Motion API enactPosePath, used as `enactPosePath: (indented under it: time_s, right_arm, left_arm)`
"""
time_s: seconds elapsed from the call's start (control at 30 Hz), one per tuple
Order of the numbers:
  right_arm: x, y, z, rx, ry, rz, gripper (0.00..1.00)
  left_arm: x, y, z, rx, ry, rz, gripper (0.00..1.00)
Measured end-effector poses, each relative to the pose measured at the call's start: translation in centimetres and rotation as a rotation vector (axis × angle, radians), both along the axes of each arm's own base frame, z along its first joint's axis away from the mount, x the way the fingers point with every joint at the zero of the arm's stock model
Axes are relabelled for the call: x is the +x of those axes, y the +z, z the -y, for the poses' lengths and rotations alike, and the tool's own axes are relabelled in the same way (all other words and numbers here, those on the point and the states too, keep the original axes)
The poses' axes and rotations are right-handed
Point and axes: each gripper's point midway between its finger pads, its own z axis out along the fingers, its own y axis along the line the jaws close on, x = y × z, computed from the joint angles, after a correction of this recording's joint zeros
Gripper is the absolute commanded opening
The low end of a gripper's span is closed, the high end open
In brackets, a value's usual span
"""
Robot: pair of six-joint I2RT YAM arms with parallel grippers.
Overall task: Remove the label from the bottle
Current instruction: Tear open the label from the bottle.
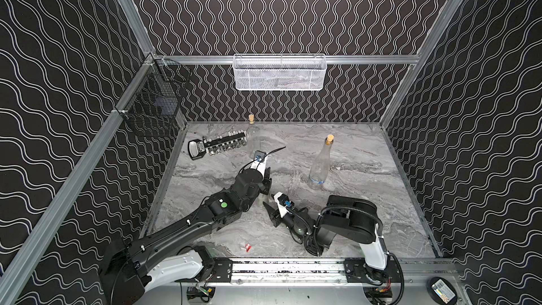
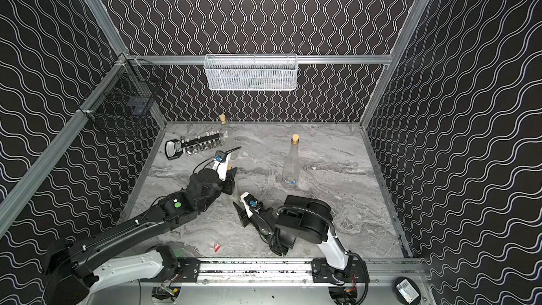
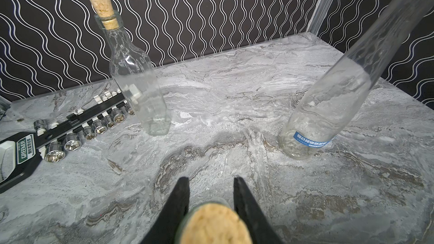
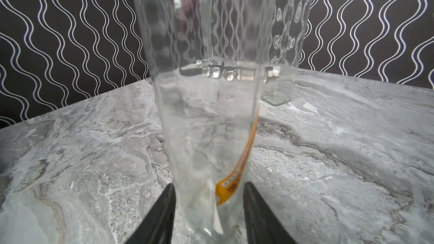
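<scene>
Where the marble table (image 1: 366, 206) meets wavy-patterned walls (image 1: 293, 10), a top view places the bottle (image 1: 262, 201) at 8 o'clock from a blue-labelled bottle (image 1: 319, 168). Left wrist view: socket set (image 3: 77, 119) reads "GREENER"; left gripper (image 3: 210, 178) clamps the corked neck. Right wrist view: orange label (image 4: 232, 181), text illegible; right gripper (image 4: 209, 184) straddles the base, contact indeterminate.

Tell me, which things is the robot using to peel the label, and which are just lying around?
In the job: glass bottle, its orange label, left gripper on the corked neck, right gripper either side of the base.

Just lying about: blue-labelled bottle, square corked bottle, socket set, red scrap, white mesh basket.
</scene>
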Motion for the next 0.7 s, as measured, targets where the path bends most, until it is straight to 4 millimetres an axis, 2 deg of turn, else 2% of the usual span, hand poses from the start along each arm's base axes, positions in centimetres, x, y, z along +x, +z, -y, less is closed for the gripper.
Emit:
enactPosePath:
  time_s: [0.5, 0.7]
  right_arm:
    - [0.31, -0.33, -0.01, 0.001, -0.006, -0.008, 0.27]
    - [0.39, -0.30, -0.05, 0.003, -0.008, -0.007, 0.15]
  left_arm:
    - [-0.07, 0.03, -0.08, -0.001, 0.000, 0.001, 0.00]
    - [-0.04, 0.02, -0.17, 0.002, 0.004, 0.002, 0.00]
